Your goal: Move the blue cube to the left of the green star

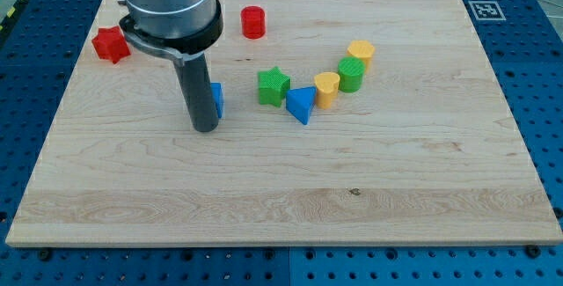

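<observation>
Tip [205, 128] sits left of frame centre, right against the blue cube [215, 99], which is mostly hidden behind the rod. No end effector fitted, just the bare rod, so nothing to spread or pinch. Cube already lies left of the green star [274, 85] with a gap between, near the arc of blue triangle [301, 104], yellow [326, 89] and green cylinder [351, 75] blocks on the desk [352, 198]; task looks close to done.

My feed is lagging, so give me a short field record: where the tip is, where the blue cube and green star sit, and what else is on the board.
tip: my tip, at the blue cube's left edge in view
blue cube, mostly hidden behind the rod
green star, to the view's right of the cube, gap between
beside star: blue triangle, yellow blocks, green cylinder
upper board: red star, red cylinder
</observation>
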Action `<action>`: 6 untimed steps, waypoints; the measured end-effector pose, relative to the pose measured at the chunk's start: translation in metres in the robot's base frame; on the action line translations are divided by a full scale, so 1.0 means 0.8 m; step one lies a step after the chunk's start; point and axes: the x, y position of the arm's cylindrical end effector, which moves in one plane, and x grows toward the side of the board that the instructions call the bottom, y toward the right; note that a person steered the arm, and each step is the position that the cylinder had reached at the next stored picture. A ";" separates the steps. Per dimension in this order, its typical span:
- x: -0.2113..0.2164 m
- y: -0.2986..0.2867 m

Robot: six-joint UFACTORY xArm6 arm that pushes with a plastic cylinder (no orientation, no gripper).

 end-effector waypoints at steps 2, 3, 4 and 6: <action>-0.006 -0.001; -0.017 -0.010; -0.021 -0.012; -0.024 -0.031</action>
